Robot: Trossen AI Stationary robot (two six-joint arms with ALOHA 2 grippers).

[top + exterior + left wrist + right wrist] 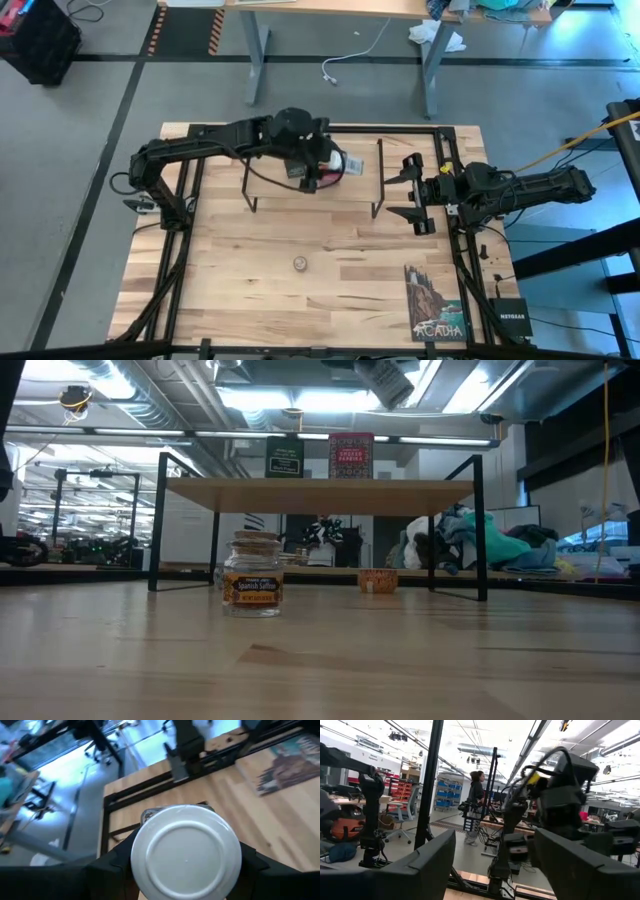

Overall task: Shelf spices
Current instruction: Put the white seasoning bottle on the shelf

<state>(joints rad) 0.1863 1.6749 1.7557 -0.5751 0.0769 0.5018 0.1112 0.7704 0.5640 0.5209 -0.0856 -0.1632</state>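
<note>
The shelf (268,184) is a light-wood plank on black wire legs at the far middle of the table. In the low view a dark square tin (284,458) and a red square tin (350,456) stand on its top. The tiny round jar (299,263) stands on the tabletop in front of the shelf, also in the low view (252,575). My left gripper (318,172) is above the shelf, shut on the white-capped clear jar (186,851). My right gripper (412,195) waits open off the shelf's right end and holds nothing (495,870). My left gripper pinches the white-capped jar between its two fingers (116,866), one on each side just behind the white cap (220,870). The cap faces back toward the wrist, and the clear body (155,813) points away past the fingers. The jar is lifted clear above the shelf.
An Acadia picture card (433,303) lies at the table's near right corner, beside a small black box (510,312). Black frame rails (180,250) run along the table's left and right edges. A person (476,802) stands far off in the room.
</note>
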